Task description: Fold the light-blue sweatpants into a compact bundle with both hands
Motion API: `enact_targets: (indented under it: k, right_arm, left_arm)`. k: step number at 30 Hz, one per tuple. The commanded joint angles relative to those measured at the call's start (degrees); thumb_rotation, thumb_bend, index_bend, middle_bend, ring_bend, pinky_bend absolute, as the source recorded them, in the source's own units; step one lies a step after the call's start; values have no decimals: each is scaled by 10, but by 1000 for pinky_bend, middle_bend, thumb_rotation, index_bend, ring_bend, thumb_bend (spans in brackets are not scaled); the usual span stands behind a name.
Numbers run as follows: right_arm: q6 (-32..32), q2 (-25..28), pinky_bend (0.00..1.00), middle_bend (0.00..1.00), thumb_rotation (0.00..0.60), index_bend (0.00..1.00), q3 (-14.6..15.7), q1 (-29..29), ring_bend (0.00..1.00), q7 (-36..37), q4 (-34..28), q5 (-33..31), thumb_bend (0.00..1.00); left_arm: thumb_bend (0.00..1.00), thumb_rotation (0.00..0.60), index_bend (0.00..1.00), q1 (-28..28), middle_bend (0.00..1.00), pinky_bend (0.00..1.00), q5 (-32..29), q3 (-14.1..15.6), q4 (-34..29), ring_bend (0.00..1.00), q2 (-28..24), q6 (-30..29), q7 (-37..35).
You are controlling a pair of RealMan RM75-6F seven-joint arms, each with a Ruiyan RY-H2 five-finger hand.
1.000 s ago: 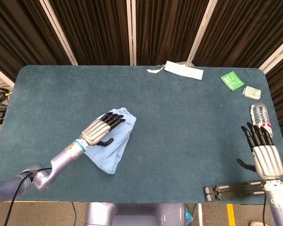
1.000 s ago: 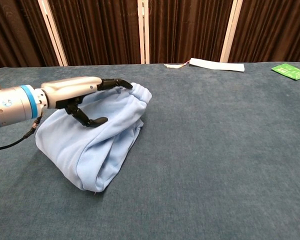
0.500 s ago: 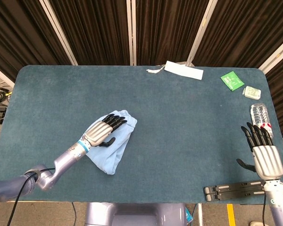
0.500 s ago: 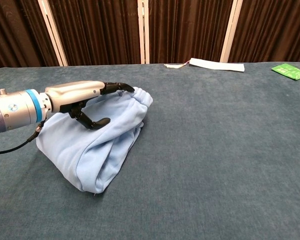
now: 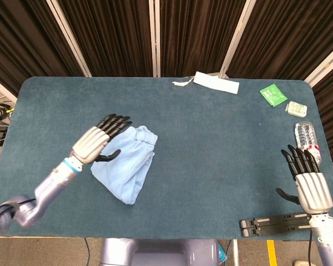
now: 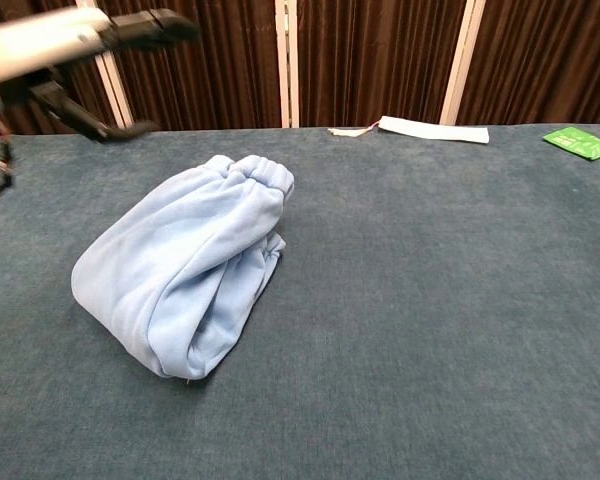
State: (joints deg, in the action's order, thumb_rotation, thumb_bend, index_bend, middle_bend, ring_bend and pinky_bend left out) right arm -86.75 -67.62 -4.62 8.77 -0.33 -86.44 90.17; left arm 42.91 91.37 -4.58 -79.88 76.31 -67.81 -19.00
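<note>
Blue-carpeted table (image 5: 211,138), dark curtains behind | light-blue sweatpants (image 5: 126,163) bundled toward the left-front | left hand (image 5: 97,139) now lifted off them, fingers spread, empty | right hand (image 5: 306,180) held open near the right-front corner | fold judged complete.

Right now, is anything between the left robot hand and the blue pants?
No. The left robot hand hangs open just above the folded light-blue cotton sweatpants, with nothing visible between them.
</note>
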Motion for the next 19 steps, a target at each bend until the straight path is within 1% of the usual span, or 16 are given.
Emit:
enact_targets:
  k: [1, 4, 5, 6, 7, 8, 11, 15, 19]
  right_arm:
    - [0, 1, 0, 0, 600, 25, 1, 0, 0, -2, -1, 1, 0]
    - [-1, 2, 0, 0, 600, 21, 1, -1, 0, -6, -3, 0, 0]
    - [-1, 2, 0, 0, 600, 16, 0, -1, 0, -8, -3, 0, 0]
    - [-2, 3, 0, 0, 600, 9, 0, -2, 0, -13, -4, -2, 0]
    - [-2, 3, 0, 0, 600, 3, -1, -3, 0, -16, -5, -2, 0]
    - [-5, 4, 0, 0, 600, 1, -1, -4, 0, -18, -8, -2, 0]
    - [-11, 9, 0, 0, 600, 0, -2, -5, 0, -18, -16, 3, 0]
    - [-20, 16, 0, 0, 600, 0, 0, -9, 0, -15, -25, 12, 0]
    - [-28, 23, 0, 0, 600, 0, 2, -13, 0, -11, -31, 15, 0]
  left_arm:
    - [384, 589, 0, -41, 0, 0, -8, 0, -54, 0, -63, -39, 11]
    - [230, 573, 0, -71, 0, 0, -19, 12, -84, 0, -96, -58, 39]
    - [173, 572, 0, -87, 0, 0, -24, 18, -97, 0, -107, -69, 55]
    - [138, 575, 0, -110, 0, 0, -32, 25, -114, 0, -119, -88, 78]
    - [129, 581, 0, -129, 0, 0, -37, 31, -126, 0, -126, -105, 96]
    - [128, 589, 0, -167, 0, 0, -52, 44, -144, 0, -136, -139, 128]
    - [128, 600, 0, -237, 0, 0, -52, 69, -183, 0, -144, -214, 198]
    - [128, 600, 0, -294, 0, 0, -42, 93, -199, 0, -147, -263, 224]
    - [128, 600, 0, -326, 0, 0, -24, 107, -197, 0, -146, -286, 229]
